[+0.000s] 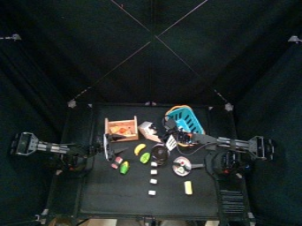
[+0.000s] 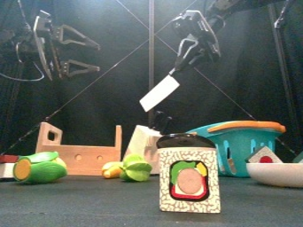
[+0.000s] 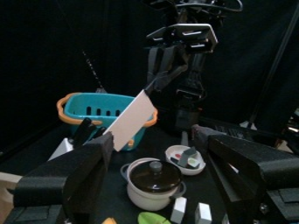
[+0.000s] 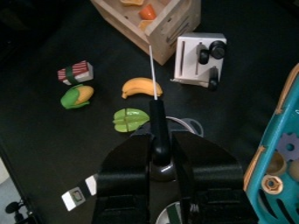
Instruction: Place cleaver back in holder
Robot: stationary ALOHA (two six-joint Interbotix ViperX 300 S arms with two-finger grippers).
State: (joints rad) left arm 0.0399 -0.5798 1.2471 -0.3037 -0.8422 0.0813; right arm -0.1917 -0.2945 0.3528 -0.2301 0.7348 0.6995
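**Cleaver held aloft above the holder**

Top view: the right gripper (image 1: 179, 141) reaches in from the right toward the middle of the tabletop (image 1: 101, 181), with the cleaver (image 1: 172, 141) in it. The holder (image 1: 150, 131) stands just beside it, between the wooden crate (image 1: 120, 130) and the blue basket (image 1: 185, 116). The left gripper (image 1: 78, 152) sits at the left edge, well apart from these.

Front view: the right gripper (image 2: 190, 46) hangs high, clamped on the cleaver's handle; the pale blade (image 2: 161, 92) slants down and to the left, clear of everything below. The holder (image 2: 144, 142) stands upright behind a small printed box (image 2: 190, 181), apart from the blade. The left gripper (image 2: 62, 51) is raised at the left, its jaws spread and empty.

Left wrist view: the left gripper's (image 3: 149, 175) jaws stand wide apart with nothing between them. Beyond, the cleaver (image 3: 128, 121) hangs tilted from the other arm in front of the basket (image 3: 103, 114), above a small lidded pot (image 3: 155, 177).

Right wrist view: the right gripper (image 4: 156, 162) grips the black handle, and the blade (image 4: 152, 83) shows edge-on, pointing toward the crate, to the left of the holder.
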